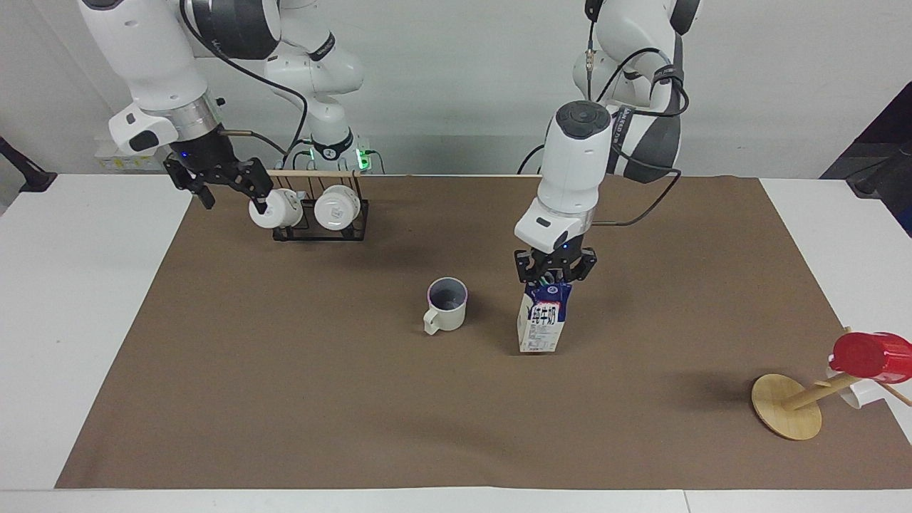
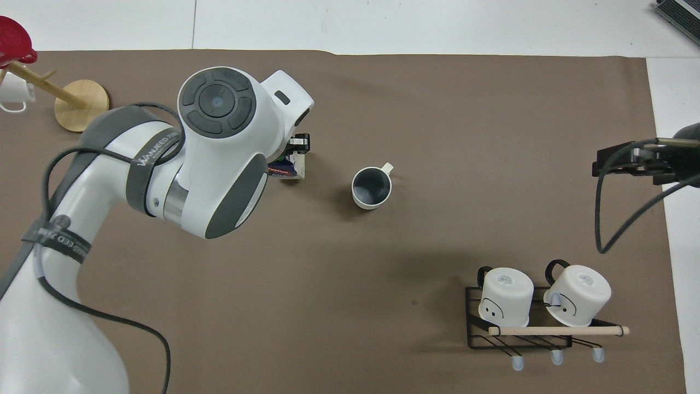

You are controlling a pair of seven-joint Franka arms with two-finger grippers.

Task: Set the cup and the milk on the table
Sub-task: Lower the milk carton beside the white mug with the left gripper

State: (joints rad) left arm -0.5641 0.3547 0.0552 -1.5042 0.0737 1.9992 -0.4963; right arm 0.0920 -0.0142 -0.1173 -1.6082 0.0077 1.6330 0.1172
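Note:
The cream-white cup [image 1: 447, 305] stands upright on the brown sheet of the table [image 1: 285, 399], handle pointing away from the robots; it also shows in the overhead view [image 2: 372, 187]. My left gripper [image 1: 554, 276] is shut on the top of the blue and white milk carton [image 1: 541, 324]. It holds the carton upright beside the cup, toward the left arm's end. I cannot tell whether the base touches the sheet. In the overhead view the left arm hides most of the carton [image 2: 290, 171]. My right gripper [image 1: 234, 198] is open and empty, raised by the mug rack.
A black wire rack [image 1: 317, 221] with two white mugs stands near the robots at the right arm's end; it also shows in the overhead view [image 2: 519, 334]. A tilted wooden stand [image 1: 787, 406] with a red cup [image 1: 871, 355] sits at the left arm's end.

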